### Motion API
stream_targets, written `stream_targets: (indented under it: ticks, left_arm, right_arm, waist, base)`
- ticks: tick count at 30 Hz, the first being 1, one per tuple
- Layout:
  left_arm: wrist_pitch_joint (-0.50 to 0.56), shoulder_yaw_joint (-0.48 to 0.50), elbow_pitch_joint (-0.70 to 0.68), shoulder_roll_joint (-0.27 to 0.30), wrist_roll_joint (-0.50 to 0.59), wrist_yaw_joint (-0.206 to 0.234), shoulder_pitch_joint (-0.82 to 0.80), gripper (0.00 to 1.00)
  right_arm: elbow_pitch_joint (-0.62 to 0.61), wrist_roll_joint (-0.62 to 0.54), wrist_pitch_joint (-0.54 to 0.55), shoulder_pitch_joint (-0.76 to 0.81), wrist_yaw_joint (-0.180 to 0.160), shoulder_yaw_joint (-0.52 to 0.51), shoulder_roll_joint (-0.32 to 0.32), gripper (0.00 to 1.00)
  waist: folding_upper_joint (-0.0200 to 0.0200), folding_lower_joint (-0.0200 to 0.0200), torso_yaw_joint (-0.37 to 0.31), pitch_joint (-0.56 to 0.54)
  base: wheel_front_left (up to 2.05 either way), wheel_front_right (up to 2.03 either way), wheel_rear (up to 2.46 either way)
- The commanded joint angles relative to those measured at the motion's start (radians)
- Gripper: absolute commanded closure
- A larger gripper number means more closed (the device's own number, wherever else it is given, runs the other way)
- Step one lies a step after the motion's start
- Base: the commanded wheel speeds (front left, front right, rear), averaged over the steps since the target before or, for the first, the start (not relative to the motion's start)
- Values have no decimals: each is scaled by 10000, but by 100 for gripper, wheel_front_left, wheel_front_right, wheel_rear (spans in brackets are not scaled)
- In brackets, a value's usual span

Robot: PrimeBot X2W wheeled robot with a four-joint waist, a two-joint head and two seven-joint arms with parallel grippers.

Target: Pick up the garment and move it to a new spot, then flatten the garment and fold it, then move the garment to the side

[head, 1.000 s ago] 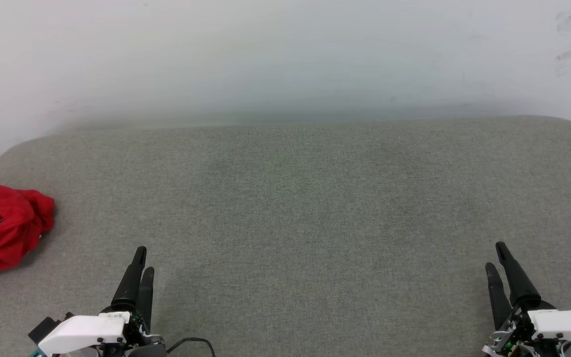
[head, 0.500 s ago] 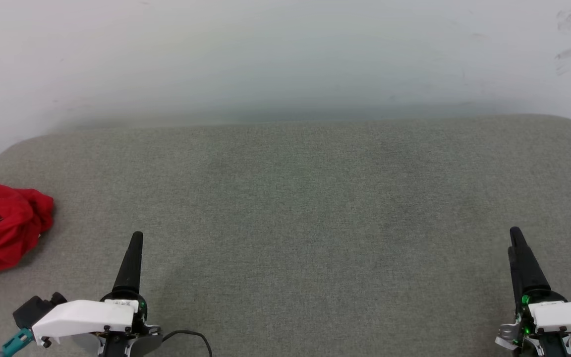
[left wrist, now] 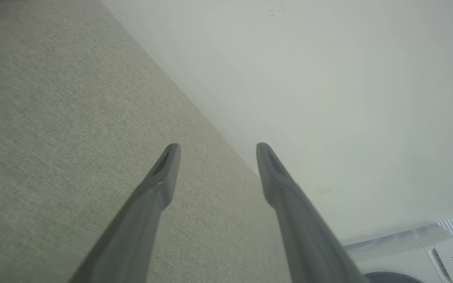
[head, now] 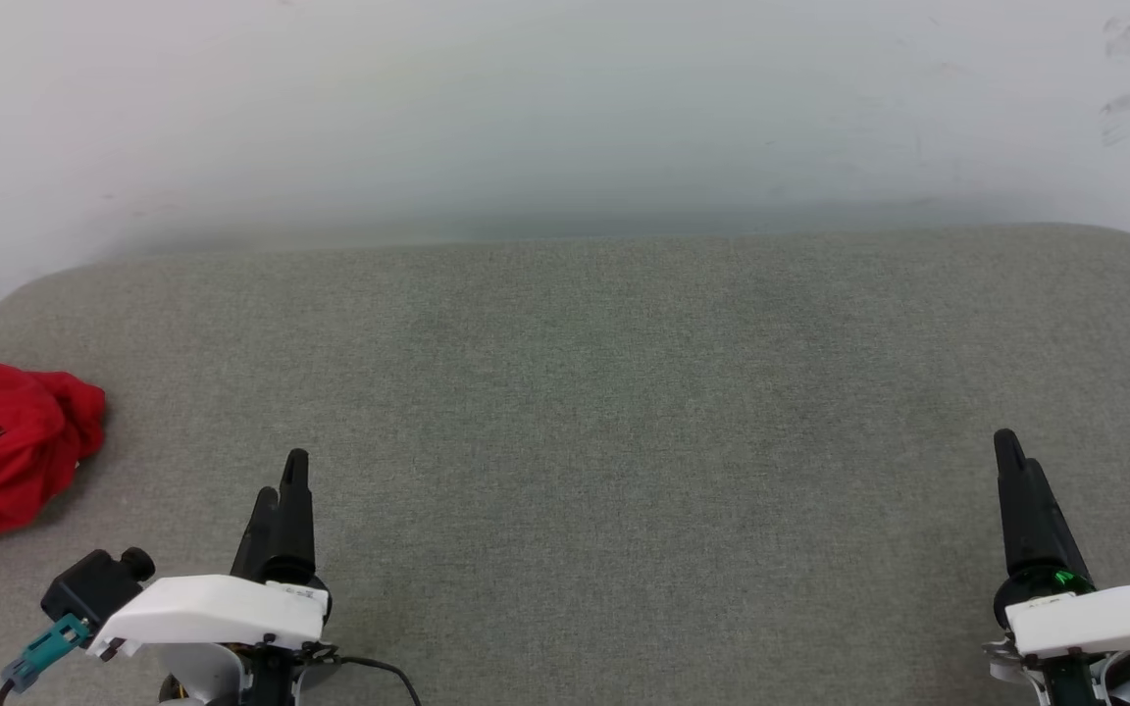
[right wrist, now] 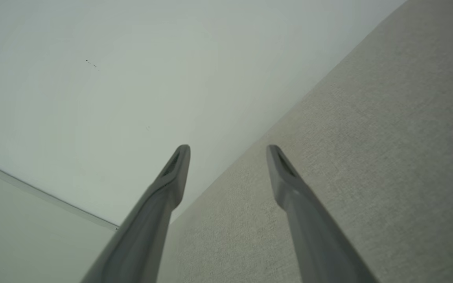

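The left hand [left wrist: 217, 147], two long dark fingers on a white wrist, is spread wide and holds nothing over the near left part of the grey woven-fabric cushion [head: 575, 441]. The right hand [right wrist: 228, 147] is likewise spread and empty near the cushion's near right corner. The crumpled red jersey T-shirt with white striped sleeve [head: 6, 441] lies at the cushion's left edge, apart from the left hand.

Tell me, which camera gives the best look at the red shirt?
The head view: the red shirt lies crumpled at its left edge on the grey cushion, partly cut off. Both wrist views face cushion and white wall instead.
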Motion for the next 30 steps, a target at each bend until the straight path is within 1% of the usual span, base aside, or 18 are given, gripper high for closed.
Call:
stream_targets:
  ticks: [1, 9, 10, 19, 24, 30]
  left_arm:
    - [-139, -87, -263, 28, 650, 114, -57, 0]
    - [-417, -310, -416, 60, 2105, 463, 64, 0]
    - [-417, -310, -416, 60, 2105, 463, 64, 0]
    - [-702, -636, -530, 158, 3339, 734, 161, 0]
    - [-879, -854, -689, 214, 4036, 778, 222, 0]
    - [-1024, -983, -813, 250, 4575, 764, 268, 0]
  right_arm:
    - [-315, -612, -131, 0, 18, 64, -6, 0]
    - [-554, -1928, -405, 190, 19, 186, -4, 0]
    - [-554, -1928, -405, 190, 19, 186, -4, 0]
    - [-713, -3256, -692, 385, 20, 294, -3, 0]
    - [-899, -4024, -873, 486, 20, 360, -2, 0]
    - [-1063, -4622, -1015, 581, 20, 378, -1, 0]
  waist:
    - [-1, 0, 7, -3]
    - [-1, 0, 17, -11]
    - [-1, 0, 17, -11]
    - [-1, 0, 30, -18]
    - [-1, 0, 51, -23]
    - [-1, 0, 74, -17]
  base:
    - [0, 0, 0]
    - [0, 0, 0]
    - [0, 0, 0]
    - [0, 0, 0]
    - [0, 0, 0]
    - [0, 0, 0]
